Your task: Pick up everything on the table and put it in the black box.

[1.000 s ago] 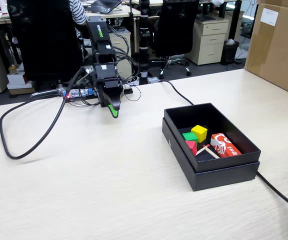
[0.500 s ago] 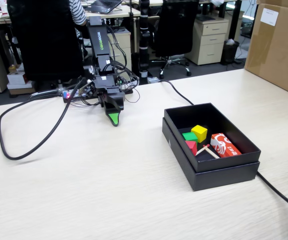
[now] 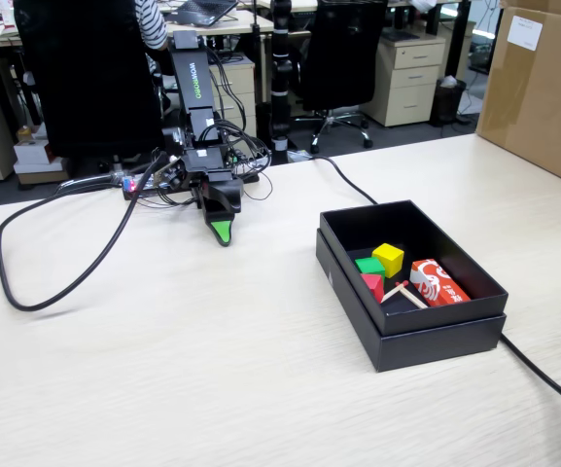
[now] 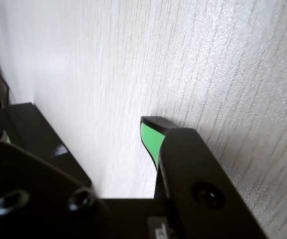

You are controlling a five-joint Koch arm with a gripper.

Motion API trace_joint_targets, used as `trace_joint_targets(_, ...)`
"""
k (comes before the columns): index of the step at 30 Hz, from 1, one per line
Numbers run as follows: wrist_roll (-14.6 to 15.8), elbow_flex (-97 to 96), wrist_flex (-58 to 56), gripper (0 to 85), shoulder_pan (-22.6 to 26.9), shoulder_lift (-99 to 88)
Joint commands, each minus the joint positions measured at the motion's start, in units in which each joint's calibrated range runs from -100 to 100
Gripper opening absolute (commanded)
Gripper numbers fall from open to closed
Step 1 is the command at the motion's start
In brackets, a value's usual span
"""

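The black box (image 3: 408, 326) stands on the pale wood table (image 3: 212, 370) at the right of the fixed view. The yellow cube (image 3: 389, 258), the green cube (image 3: 368, 265) and the red cube (image 3: 372, 285) lie close together inside it, at its left side. My gripper (image 3: 222, 232) hangs tip down just above the table, well left of the box. In the wrist view my gripper (image 4: 78, 130) is open and empty. Its green-padded fingertips (image 4: 150, 137) stand apart, with bare table between them.
A red-and-white printed packet (image 3: 439, 282) and thin wooden sticks (image 3: 404, 296) also lie in the box. A black cable (image 3: 27, 282) loops over the table at the left, and another (image 3: 547, 384) runs past the box. A large brown carton (image 3: 543, 88) stands at the back right.
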Motion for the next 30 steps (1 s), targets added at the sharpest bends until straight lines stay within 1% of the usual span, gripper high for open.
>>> trace_joint_targets(1, 0.2, -0.8, -0.1, 50.4, 0.0, 1.3)
trace_joint_targets(30, 0.2, -0.8, -0.1, 50.3, 0.0, 1.3)
